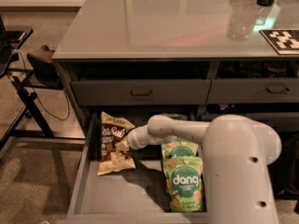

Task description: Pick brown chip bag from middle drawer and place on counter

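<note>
The brown chip bag (112, 141), cream-yellow and dark brown with "Sea Salt" lettering, is at the left of the open middle drawer (117, 195), its top tilted up off the drawer bottom. My gripper (122, 146) reaches from my white arm on the right and is shut on the bag's right edge at mid-height. The fingertips show in front of the bag. The glossy grey-green counter (154, 22) spreads above the drawers.
Green "dang" bags (183, 181) lie in the right half of the drawer, under my arm. Closed grey drawer fronts with dark handles (140, 93) sit above. A dark cup (240, 20) and a checkered marker (282, 40) are on the counter's far right. A black stand (23, 78) is at the left.
</note>
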Controlling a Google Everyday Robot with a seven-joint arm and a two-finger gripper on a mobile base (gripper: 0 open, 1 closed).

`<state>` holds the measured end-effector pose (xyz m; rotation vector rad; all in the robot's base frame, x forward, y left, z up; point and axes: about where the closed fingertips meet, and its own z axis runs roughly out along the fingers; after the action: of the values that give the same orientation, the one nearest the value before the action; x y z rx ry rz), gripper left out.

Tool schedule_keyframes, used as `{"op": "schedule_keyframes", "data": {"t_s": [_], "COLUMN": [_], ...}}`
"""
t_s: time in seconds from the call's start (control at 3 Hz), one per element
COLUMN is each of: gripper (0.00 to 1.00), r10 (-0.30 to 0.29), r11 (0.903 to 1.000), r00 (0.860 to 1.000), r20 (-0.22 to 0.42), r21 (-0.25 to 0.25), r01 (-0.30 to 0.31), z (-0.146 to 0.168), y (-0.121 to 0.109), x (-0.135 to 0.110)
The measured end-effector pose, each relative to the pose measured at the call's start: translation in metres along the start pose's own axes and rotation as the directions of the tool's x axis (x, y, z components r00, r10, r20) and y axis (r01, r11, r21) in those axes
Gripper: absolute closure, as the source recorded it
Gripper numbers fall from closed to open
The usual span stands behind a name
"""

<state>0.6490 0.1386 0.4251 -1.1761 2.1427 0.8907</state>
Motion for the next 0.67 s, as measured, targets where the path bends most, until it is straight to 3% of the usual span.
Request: {"op": "schedule_keyframes", "data": {"t_s": [0.67], "gripper": [1.00], "r10": [-0.074], "r11": [0.9971], "r00": [0.995], "r20": [0.074], "r21": [-0.010], "r01": [0.075], "z": [-0.117], "y": [0.051], "x": [-0.036]}}
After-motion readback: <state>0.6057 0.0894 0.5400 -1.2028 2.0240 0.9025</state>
